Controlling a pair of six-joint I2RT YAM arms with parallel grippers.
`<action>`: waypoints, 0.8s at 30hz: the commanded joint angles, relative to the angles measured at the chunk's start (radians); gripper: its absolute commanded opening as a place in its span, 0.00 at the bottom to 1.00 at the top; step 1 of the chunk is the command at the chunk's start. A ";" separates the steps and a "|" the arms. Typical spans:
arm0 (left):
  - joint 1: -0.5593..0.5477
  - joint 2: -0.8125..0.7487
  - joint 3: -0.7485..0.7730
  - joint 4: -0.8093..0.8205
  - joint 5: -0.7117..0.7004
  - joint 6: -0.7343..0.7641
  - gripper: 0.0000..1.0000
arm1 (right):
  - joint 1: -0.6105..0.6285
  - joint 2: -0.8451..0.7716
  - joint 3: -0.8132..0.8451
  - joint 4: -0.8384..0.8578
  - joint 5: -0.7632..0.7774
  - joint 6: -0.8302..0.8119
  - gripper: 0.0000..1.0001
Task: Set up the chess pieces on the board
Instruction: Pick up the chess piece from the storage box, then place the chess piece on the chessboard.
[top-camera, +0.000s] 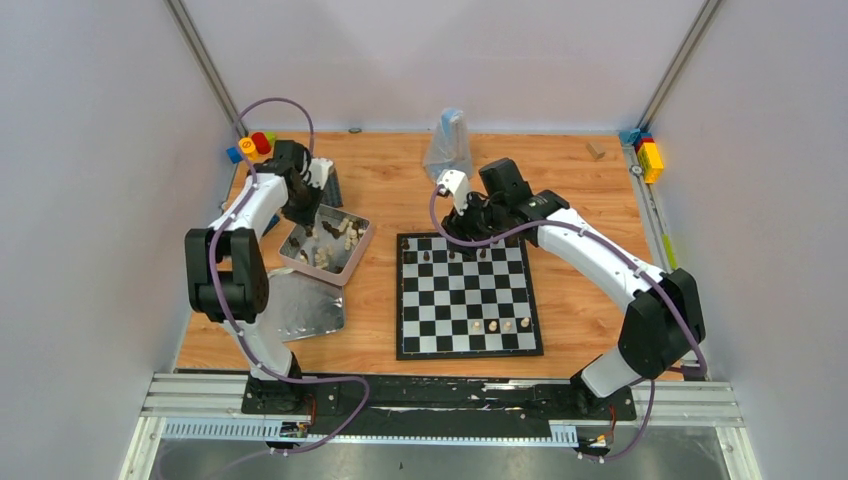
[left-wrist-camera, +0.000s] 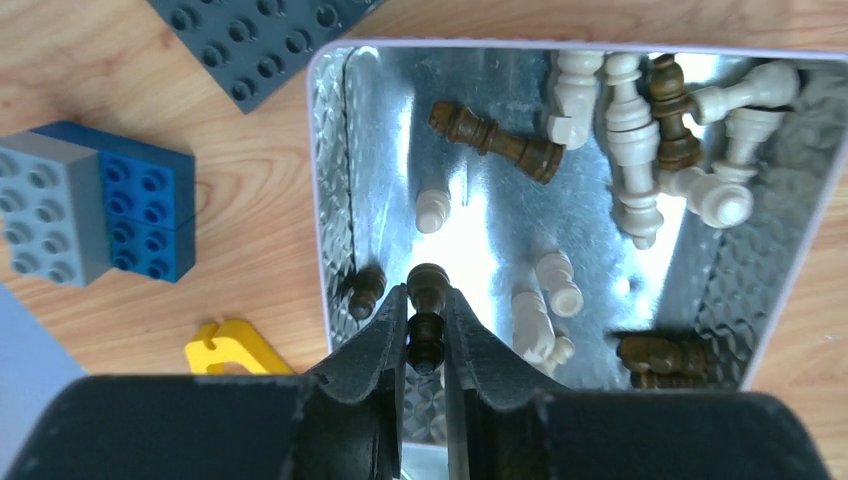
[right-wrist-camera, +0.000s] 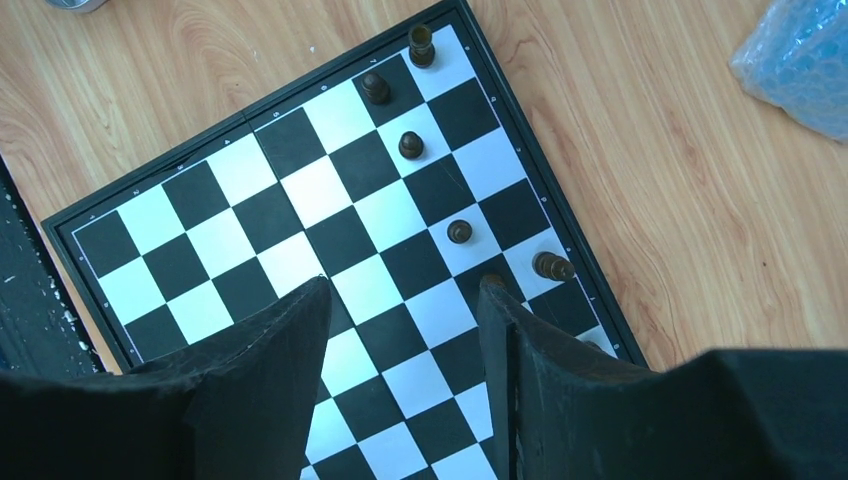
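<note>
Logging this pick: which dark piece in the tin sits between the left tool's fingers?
The round-headed dark piece between the left tool's fingers, near the tin's wall. The other dark ones lie outside the fingers.

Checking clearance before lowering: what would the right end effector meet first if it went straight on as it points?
The right end effector would probably meet bare squares of the board; no piece stands between its open fingers. A dark piece sits beside one finger, though depth is unclear.
</note>
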 joint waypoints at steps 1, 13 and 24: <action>0.007 -0.102 0.088 -0.042 0.041 -0.003 0.09 | -0.027 -0.057 -0.008 0.049 -0.021 0.013 0.56; -0.122 -0.070 0.364 -0.221 0.171 -0.026 0.10 | -0.193 -0.137 -0.025 0.080 -0.011 0.046 0.56; -0.434 0.201 0.738 -0.372 0.166 -0.058 0.11 | -0.418 -0.213 -0.057 0.117 -0.029 0.098 0.56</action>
